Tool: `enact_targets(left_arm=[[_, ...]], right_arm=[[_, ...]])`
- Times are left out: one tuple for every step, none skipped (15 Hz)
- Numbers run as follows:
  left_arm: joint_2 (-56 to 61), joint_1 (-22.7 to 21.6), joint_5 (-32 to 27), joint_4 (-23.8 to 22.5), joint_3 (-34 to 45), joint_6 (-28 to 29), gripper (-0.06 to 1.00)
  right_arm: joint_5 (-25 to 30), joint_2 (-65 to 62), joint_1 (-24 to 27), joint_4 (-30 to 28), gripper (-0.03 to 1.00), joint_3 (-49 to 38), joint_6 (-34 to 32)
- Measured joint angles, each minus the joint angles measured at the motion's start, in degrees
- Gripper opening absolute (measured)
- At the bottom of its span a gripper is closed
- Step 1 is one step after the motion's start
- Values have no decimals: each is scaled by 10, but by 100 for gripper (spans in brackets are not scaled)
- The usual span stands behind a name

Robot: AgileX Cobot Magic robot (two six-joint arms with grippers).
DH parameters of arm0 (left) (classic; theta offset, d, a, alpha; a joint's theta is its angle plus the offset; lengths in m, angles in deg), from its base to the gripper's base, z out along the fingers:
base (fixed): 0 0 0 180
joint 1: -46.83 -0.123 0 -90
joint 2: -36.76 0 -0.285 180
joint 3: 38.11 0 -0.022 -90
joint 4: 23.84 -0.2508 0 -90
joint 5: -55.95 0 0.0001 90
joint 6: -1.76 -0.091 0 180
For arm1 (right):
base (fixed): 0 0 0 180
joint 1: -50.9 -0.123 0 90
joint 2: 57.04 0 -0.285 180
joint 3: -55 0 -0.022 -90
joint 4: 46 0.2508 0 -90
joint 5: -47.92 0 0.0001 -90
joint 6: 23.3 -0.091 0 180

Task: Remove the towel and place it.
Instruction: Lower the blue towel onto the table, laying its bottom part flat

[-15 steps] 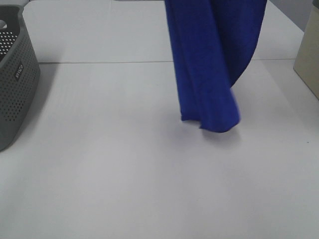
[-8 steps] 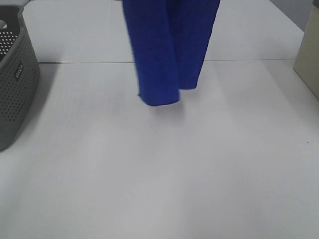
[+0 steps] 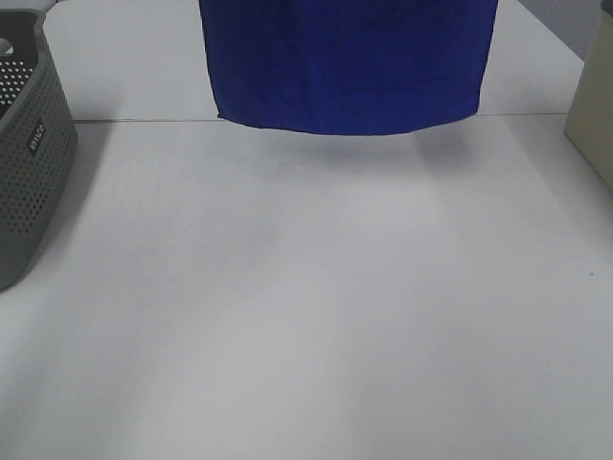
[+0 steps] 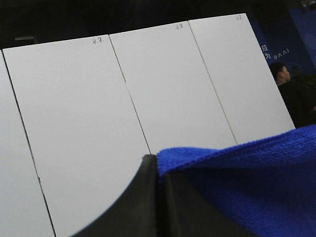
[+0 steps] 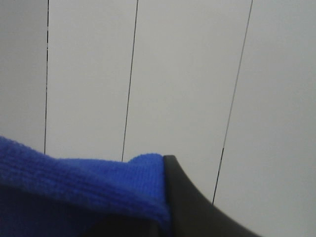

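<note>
Holding the towel (image 3: pixel 345 67) up, spread wide between both claws, clear of the table (image 3: pixel 306 316).

Pinching the towel's top edge with the left gripper (image 4: pixel 158 168), black fingers (image 4: pixel 138 207) pressed together on the blue pile, cloth running off sideways from that claw. Same at the right gripper (image 5: pixel 167 207): clamped on the folded-over hem, one black finger (image 5: pixel 197 212) tight against it, the second mostly hidden under cloth. Hanging below both claws as a flat sheet, lower edge roughly level, well above the tabletop with a soft shadow under it. From the high camera, neither claw in frame, both above the top edge. Well off to the left claw's side, a grey perforated basket (image 3: pixel 29 144); far out past the right claw's side, a beige box (image 3: pixel 594 105). Behind the claws, white panels (image 4: pixel 74 123).
</note>
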Motion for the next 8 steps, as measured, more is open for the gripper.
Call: enact_targets(left_arm=[[-8,-10,13,6,-1,1,0],[-19,-19,26,13,-3,1,0],[-33,-28,38,20,-11,1,0],[-39,-30,41,23,-15,1,0],[-54,-35,45,28,-31,1,0],[-73,-37,48,30,-51,1,0],[-112,-38,53,33,-95,-3,0],[-129,-39,54,33,-119,-9,0]], right_arm=[[-9,9,0,1,3,0,4],[-21,18,0,2,3,0,6],[-37,26,0,3,3,0,9],[-44,29,0,3,3,0,9],[-58,38,0,3,3,0,10],[-74,47,0,3,3,0,13],[-96,64,0,3,3,5,14],[-99,78,0,3,3,15,14]])
